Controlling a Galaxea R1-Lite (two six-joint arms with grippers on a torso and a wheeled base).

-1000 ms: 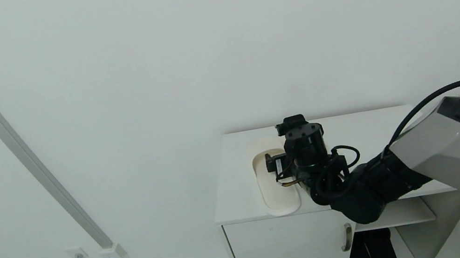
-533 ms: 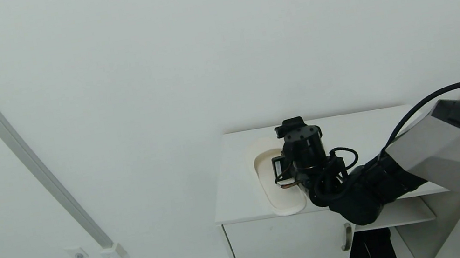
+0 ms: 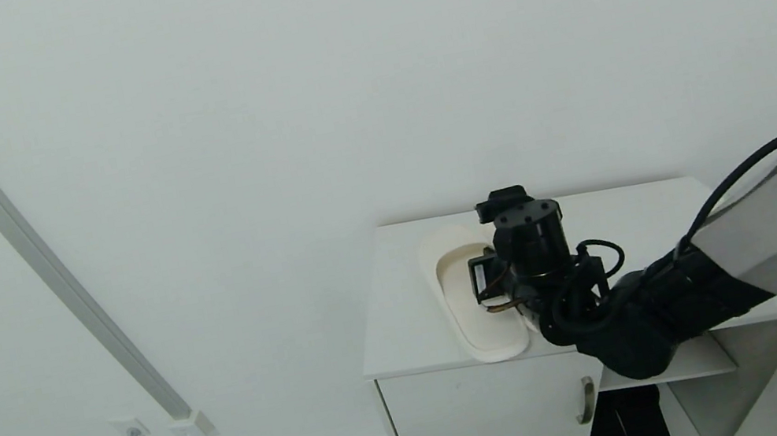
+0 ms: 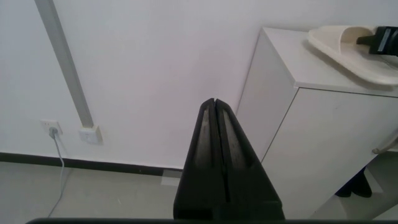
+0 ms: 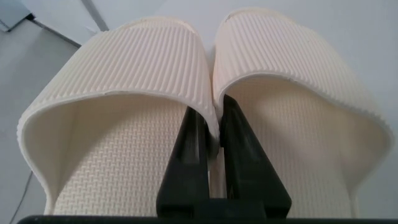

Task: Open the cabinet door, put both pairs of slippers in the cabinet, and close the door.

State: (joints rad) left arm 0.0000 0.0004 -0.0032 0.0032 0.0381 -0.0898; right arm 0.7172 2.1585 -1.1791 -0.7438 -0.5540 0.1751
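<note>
Pinching the pair of cream ribbed foam slippers (image 5: 155,93) with the right gripper (image 5: 208,121). Clamping the fingers on the two inner upper edges, just where the slippers touch side by side, and so taking both in one grasp.

Resting the pair (image 3: 481,313) on the flat top of the white cabinet (image 3: 405,311), near its front edge, with the heels appearing to overhang it slightly. Reading the long axis in the head view as roughly 12 to 6 o'clock: toes at 12 toward the wall, heels at 6. Entering from the heel end, with the right arm coming in from about 4 o'clock.

Noting the open bay under the white shelf (image 3: 693,360), at about 5 o'clock from the pair and lower. Seeing a dark pair of slippers (image 3: 626,432) already standing in there, beside the closed door panel with its metal handle (image 3: 587,399).

Keeping the left gripper (image 4: 214,106) pressed together on nothing, low down and well apart from the pair.

Judging the coming move: lifting clear, then carrying toward 5 o'clock and down, toes leading into the bay. Right arm nearer.
</note>
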